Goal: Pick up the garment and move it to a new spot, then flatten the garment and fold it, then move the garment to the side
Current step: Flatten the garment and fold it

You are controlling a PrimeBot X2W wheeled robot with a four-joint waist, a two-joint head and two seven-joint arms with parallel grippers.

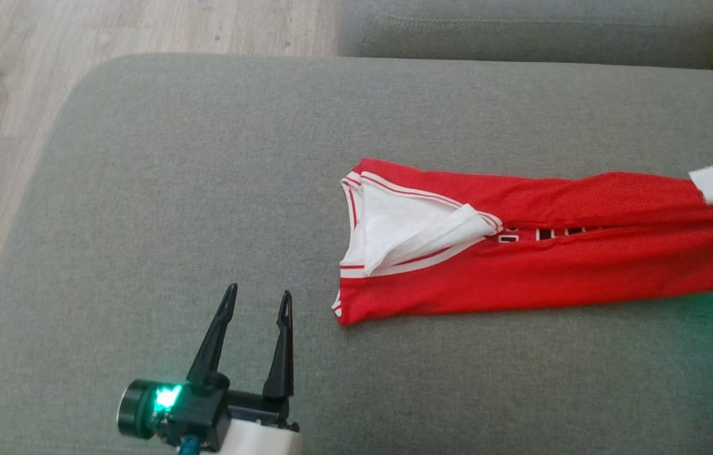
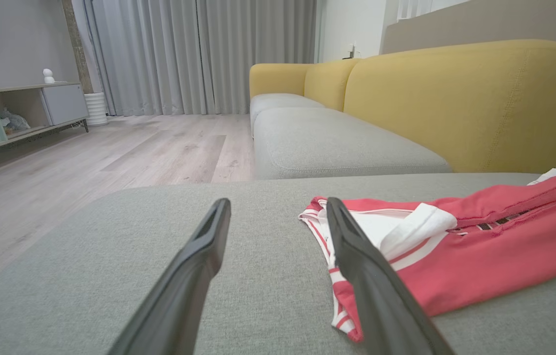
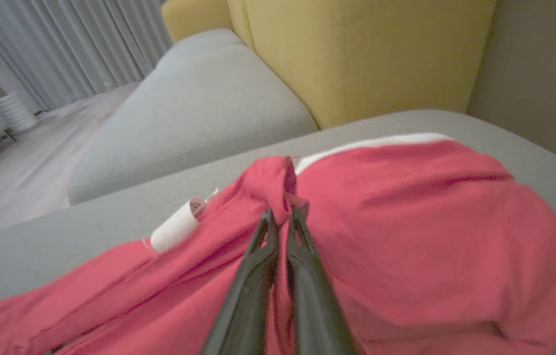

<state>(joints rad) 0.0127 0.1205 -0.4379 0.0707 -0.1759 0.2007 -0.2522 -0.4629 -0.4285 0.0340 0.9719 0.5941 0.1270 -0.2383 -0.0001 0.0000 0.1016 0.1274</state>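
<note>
Because the garment [image 1: 552, 265] is thin, limp cloth, red with white trim, I judge that it weighs next to nothing and will sag, stretch and trail rather than keep any shape once lifted. It looks neither fragile nor especially slippery, but a single pinch will bunch it into a rope. It lies drawn out in a long narrow band on the grey cushion [image 1: 173, 189], with its white-lined neck opening [image 1: 394, 234] toward the robot's left and the body running off to the right.

In the right wrist view the right gripper [image 3: 280, 214] has its fingers pressed together on a raised peak of the red cloth, pinching it up off the cushion. That hold is in mid-fabric, so the cloth will likely hang in folds from it. The trimmed edges and corners, where the cloth is doubled, should give a firmer bite and better control for spreading it flat.

The near corner [image 1: 341, 316] at the neck end seems the natural second hold. The left gripper [image 1: 258, 292] hangs near it over bare cushion, fingers spread wide and holding nothing. Beyond are a yellow backrest [image 2: 455, 98] and a pale wood floor [image 1: 2, 95].
</note>
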